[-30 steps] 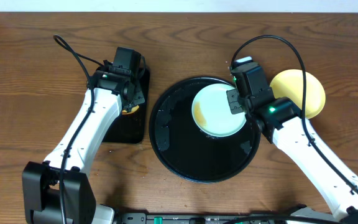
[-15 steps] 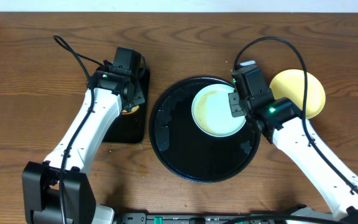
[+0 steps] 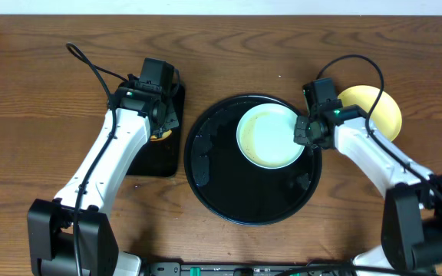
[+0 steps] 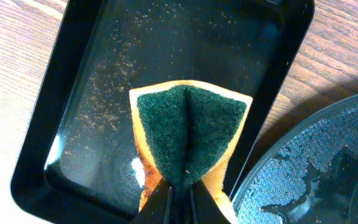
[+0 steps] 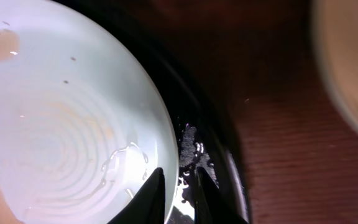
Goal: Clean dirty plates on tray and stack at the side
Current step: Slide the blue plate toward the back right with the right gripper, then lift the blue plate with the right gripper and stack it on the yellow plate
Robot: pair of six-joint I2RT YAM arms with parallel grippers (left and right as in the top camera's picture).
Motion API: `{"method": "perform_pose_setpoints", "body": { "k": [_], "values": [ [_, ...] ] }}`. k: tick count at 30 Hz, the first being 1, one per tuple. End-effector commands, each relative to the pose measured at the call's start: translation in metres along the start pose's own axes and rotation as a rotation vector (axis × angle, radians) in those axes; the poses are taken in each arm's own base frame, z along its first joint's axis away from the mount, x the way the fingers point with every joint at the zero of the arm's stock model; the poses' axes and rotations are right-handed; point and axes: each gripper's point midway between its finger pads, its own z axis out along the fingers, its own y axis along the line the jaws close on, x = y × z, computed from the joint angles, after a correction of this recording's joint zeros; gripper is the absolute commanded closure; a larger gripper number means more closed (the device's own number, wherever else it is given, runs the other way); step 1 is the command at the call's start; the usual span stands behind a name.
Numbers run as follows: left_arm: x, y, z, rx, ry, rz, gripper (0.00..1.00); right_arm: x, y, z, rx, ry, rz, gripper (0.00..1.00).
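One pale blue plate (image 3: 267, 138) lies in the upper right of the round black tray (image 3: 229, 192). It looks wet, with a faint brown tint near its upper left rim. In the right wrist view the plate (image 5: 61, 124) fills the left side and the tray's rim (image 5: 213, 124) runs beside it. My right gripper (image 3: 307, 132) (image 5: 180, 199) straddles the plate's right rim, one finger inside and one outside, slightly open around it. A pale yellow plate (image 3: 374, 115) (image 5: 353, 62) sits on the table right of the tray. A second blue plate is not in view.
My left gripper (image 3: 158, 115) (image 4: 179, 199) pinches a folded green-and-yellow sponge (image 4: 188, 130) over a small rectangular black tray (image 3: 156, 157) (image 4: 104, 62) left of the round tray. The round tray's wet edge (image 4: 316, 168) shows in the left wrist view.
My right arm has moved down and its gripper now sits at the blue plate's right rim. The plate has barely moved. The left arm has not moved.
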Motion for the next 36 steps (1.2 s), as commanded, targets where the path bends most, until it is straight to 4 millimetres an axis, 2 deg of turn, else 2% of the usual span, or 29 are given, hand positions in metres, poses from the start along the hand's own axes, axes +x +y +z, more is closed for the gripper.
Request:
{"method": "perform_pose_setpoints", "body": {
  "k": [1,7,9,10,15,20,27,33,36],
  "values": [
    [0.000,0.004,0.000,-0.018,-0.003,0.004,0.92,0.014,0.007,0.017,-0.077,0.096,0.048,0.85],
    [0.000,0.004,0.000,-0.018,-0.003,0.004,0.92,0.026,0.004,0.041,-0.053,0.157,0.049,0.84],
    [0.000,0.004,0.000,-0.018,-0.003,0.004,0.92,0.028,0.005,0.046,-0.057,0.168,0.050,0.95],
    [0.000,0.004,0.000,-0.018,-0.003,0.004,0.93,0.028,0.005,0.046,-0.059,0.169,0.050,0.99],
    [0.000,0.004,0.000,-0.018,-0.003,0.004,0.93,0.019,0.008,0.038,-0.077,0.130,0.034,0.99],
    [0.000,0.004,0.000,-0.018,-0.003,0.004,0.92,-0.004,0.017,0.010,-0.128,0.014,-0.072,0.99],
    [0.000,0.004,0.000,-0.018,-0.003,0.004,0.92,-0.031,0.026,-0.051,-0.181,-0.175,-0.213,0.99],
    [0.000,0.004,0.000,-0.018,-0.003,0.004,0.93,-0.048,0.015,-0.081,-0.045,-0.314,-0.307,0.99],
    [0.000,0.004,0.000,-0.018,-0.003,0.004,0.93,-0.055,0.020,-0.094,-0.005,-0.383,-0.370,0.99]
  ]
}}
